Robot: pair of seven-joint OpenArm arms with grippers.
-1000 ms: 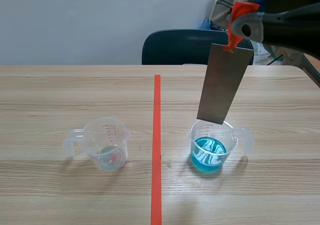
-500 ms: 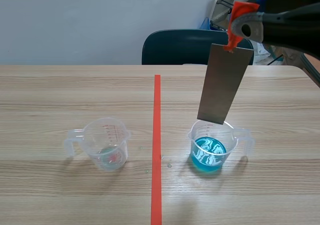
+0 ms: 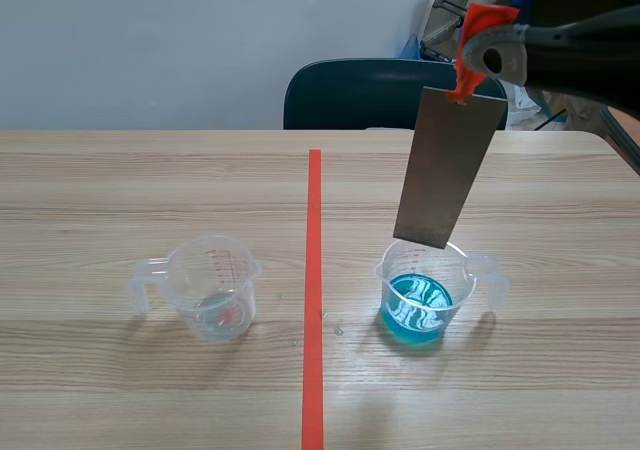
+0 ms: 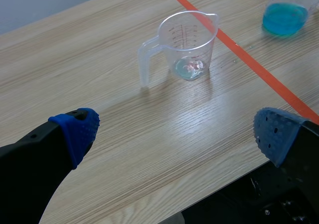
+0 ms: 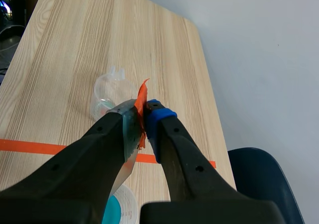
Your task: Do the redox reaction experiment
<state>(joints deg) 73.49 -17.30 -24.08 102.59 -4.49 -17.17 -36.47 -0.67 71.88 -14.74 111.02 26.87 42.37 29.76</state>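
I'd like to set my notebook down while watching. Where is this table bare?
Bare wood runs from the near-empty cup and blue-liquid cup back toward the chair. Crowded above the blue-liquid cup, where the metal plate hangs.

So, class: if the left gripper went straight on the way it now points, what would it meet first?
The left gripper would probably meet the near-empty clear cup; depth is unclear.

1. I'm getting bright, even light across the whole table (image 3: 120,190).
2. The clear cup (image 3: 212,288) is casting a soft, faint shadow.
3. White glare is showing on the blue liquid (image 3: 418,305).
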